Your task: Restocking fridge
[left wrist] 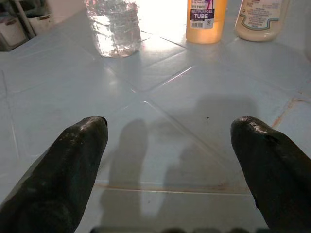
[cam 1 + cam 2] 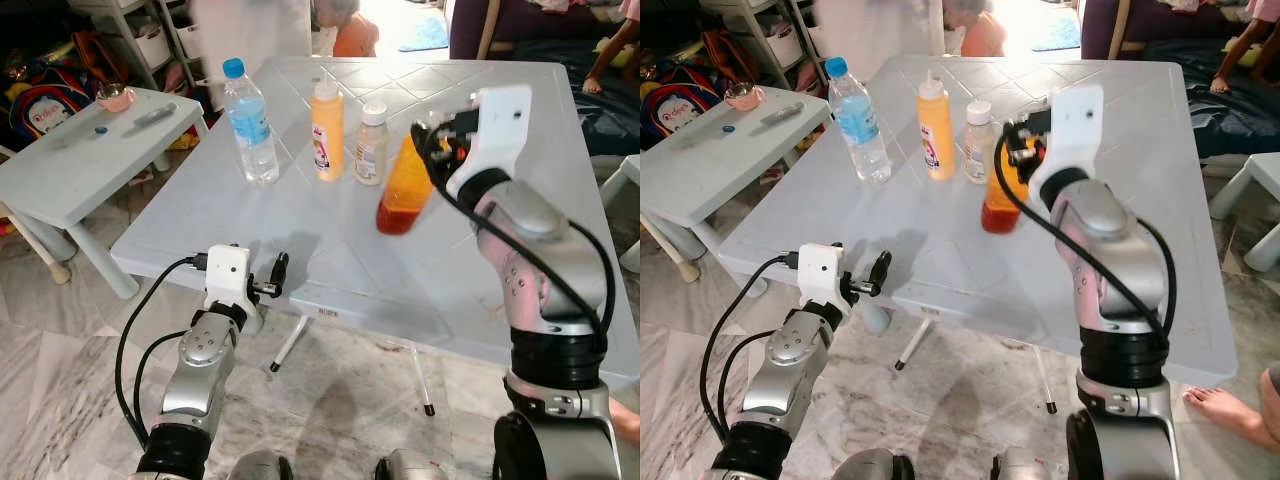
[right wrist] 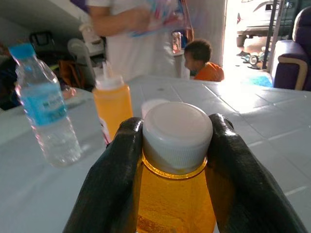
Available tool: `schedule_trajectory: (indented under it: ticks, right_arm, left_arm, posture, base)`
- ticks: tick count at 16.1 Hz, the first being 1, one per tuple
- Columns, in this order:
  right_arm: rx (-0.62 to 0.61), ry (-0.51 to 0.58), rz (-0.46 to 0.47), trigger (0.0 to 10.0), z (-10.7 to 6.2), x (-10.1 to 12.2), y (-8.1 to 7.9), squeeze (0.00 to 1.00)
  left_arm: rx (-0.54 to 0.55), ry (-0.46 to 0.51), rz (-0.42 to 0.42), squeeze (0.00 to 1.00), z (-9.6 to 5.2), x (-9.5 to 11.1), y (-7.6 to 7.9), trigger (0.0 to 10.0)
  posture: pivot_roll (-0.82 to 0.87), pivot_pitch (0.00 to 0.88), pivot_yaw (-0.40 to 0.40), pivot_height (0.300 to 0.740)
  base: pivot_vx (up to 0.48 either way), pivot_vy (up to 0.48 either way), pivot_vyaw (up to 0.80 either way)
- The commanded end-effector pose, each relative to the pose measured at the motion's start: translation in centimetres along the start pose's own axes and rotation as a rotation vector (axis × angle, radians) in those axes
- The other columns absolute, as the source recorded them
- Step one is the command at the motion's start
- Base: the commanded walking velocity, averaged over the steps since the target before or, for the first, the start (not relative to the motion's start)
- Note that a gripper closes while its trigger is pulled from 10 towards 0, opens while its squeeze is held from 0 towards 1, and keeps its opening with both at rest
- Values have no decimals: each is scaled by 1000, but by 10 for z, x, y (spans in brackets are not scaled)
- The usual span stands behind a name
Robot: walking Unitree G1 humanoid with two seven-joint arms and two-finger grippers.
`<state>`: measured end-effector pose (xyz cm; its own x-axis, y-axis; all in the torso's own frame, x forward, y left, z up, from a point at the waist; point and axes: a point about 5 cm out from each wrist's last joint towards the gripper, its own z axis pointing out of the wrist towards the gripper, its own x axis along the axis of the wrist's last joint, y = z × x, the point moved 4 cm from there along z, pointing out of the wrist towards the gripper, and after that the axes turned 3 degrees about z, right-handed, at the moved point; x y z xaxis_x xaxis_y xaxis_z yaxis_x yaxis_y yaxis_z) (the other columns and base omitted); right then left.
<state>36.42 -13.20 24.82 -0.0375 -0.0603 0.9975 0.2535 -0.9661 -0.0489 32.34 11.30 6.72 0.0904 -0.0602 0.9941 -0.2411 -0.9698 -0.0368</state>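
Observation:
My right gripper (image 2: 432, 140) is shut on an orange bottle (image 2: 405, 190) with a white cap (image 3: 176, 136), holding it tilted just above the white table (image 2: 420, 260). On the table behind it stand a water bottle (image 2: 249, 122) with a blue cap, a yellow squeeze bottle (image 2: 326, 130) and a small cream bottle (image 2: 371, 144). My left gripper (image 2: 272, 280) is open at the table's near edge, its fingers (image 1: 77, 160) spread over the bare tabletop.
A small white side table (image 2: 90, 160) with a pink bowl (image 2: 115, 97) stands at the left. Two people (image 3: 131, 29) are beyond the table's far side. A bare foot (image 2: 1225, 410) rests on the floor at the right, and a dark sofa (image 2: 540, 35) stands at the back.

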Motion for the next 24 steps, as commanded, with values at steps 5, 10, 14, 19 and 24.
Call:
schedule_trajectory:
  ticks: [5, 10, 14, 19, 24]
  right_arm:
    - [-32, -47, -12, 10000, 6, -26, 5, 0]
    - [-48, -58, -68, 10000, 10, -36, 11, 0]
    - [-20, -7, -148, 10000, 6, -49, 11, 0]
    - [-25, 36, -179, 10000, 14, -44, 16, 1000]
    - [15, 49, -209, 10000, 27, -36, 21, 0]
  left_arm:
    - [2, -18, 21, 0, 1, -5, 0, 10000]
    - [14, -19, 26, 0, 0, -5, -2, 10000]
    - [12, -28, 31, 0, -2, -8, 0, 10000]
    - [15, -33, 37, 0, -3, -9, -1, 10000]
    - [17, -35, 38, 0, -3, -10, -1, 10000]
  posture:
    - [-115, 0, 104, 740]
    - [-105, 0, 100, 740]
    - [-108, 0, 103, 740]
    - [-102, 0, 103, 740]
    - [-96, 0, 104, 740]
  base:
    - [0, 0, 0]
    - [0, 0, 0]
    - [0, 0, 0]
    - [0, 0, 0]
    - [0, 0, 0]
